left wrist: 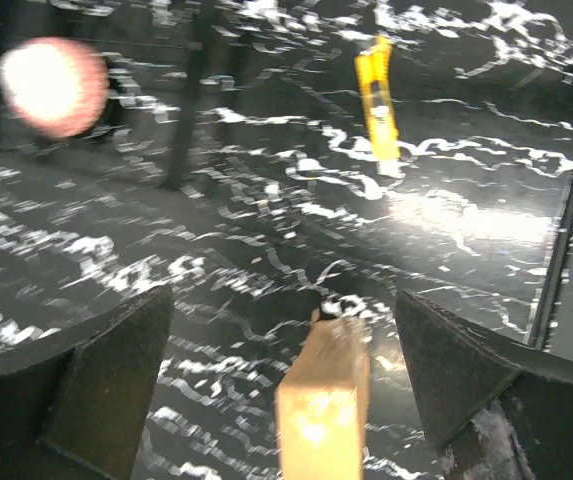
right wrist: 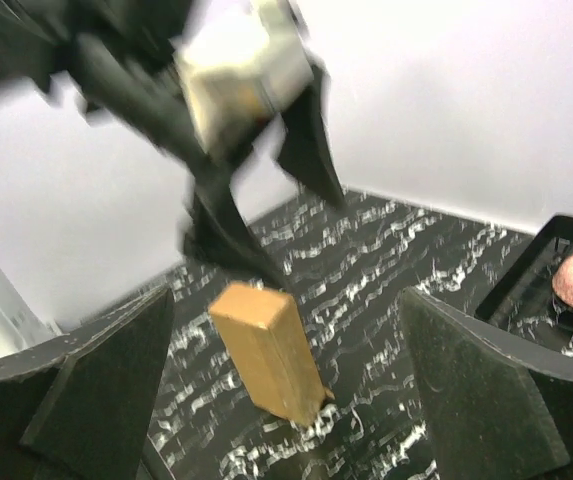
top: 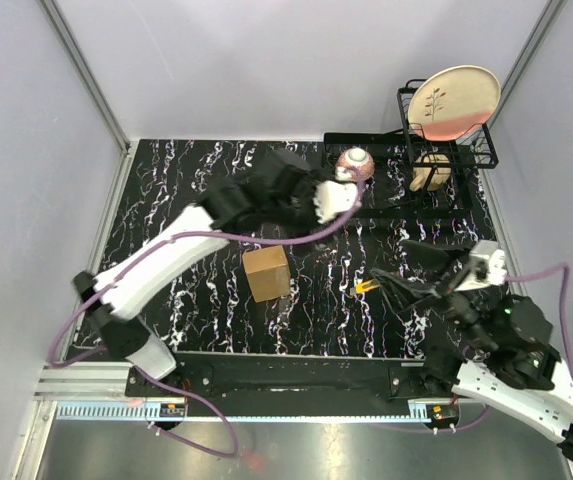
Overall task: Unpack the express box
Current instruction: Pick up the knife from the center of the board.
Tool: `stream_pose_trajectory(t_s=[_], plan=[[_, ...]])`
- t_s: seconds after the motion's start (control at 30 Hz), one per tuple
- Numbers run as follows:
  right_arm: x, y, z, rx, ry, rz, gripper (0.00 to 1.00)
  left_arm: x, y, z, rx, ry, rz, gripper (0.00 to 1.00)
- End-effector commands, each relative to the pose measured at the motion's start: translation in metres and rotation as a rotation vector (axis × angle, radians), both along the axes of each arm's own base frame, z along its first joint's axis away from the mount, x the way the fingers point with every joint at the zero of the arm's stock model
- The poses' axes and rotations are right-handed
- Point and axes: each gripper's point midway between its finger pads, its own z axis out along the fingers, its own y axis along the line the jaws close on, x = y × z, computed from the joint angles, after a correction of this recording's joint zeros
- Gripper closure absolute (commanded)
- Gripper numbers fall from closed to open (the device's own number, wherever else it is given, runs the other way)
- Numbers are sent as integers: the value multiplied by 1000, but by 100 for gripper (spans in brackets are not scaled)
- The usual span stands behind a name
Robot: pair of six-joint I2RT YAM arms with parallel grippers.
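Left gripper and right gripper, both spread wide and empty, near the express box.
The box stands on the black mat, touching neither gripper; the left wrist view shows a yellow knife beyond it, the right wrist view the left gripper above it.

Black counter with white marble-like veining. Small brown cardboard box stands upright on a narrow side near the middle. Yellow utility knife lies flat to the right of the box, apart from it. Black wire dish rack sits at the far right corner.
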Motion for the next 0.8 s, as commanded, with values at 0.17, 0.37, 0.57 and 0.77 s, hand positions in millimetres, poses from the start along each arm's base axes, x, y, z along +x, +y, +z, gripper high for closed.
stream_pose_trajectory(t_s=[0.17, 0.37, 0.57, 0.77], plan=[[-20, -49, 59, 195, -14, -40, 5, 4, -104, -133, 130, 285, -149, 1], [-20, -54, 60, 168, -26, -53, 5, 12, -130, -189, 178, 328, -174, 10], [-20, -57, 54, 155, -25, -64, 5, 12, -150, -217, 170, 355, -192, 12], [-23, -61, 52, 174, -20, -59, 5, 7, -166, -240, 189, 377, -188, 10]])
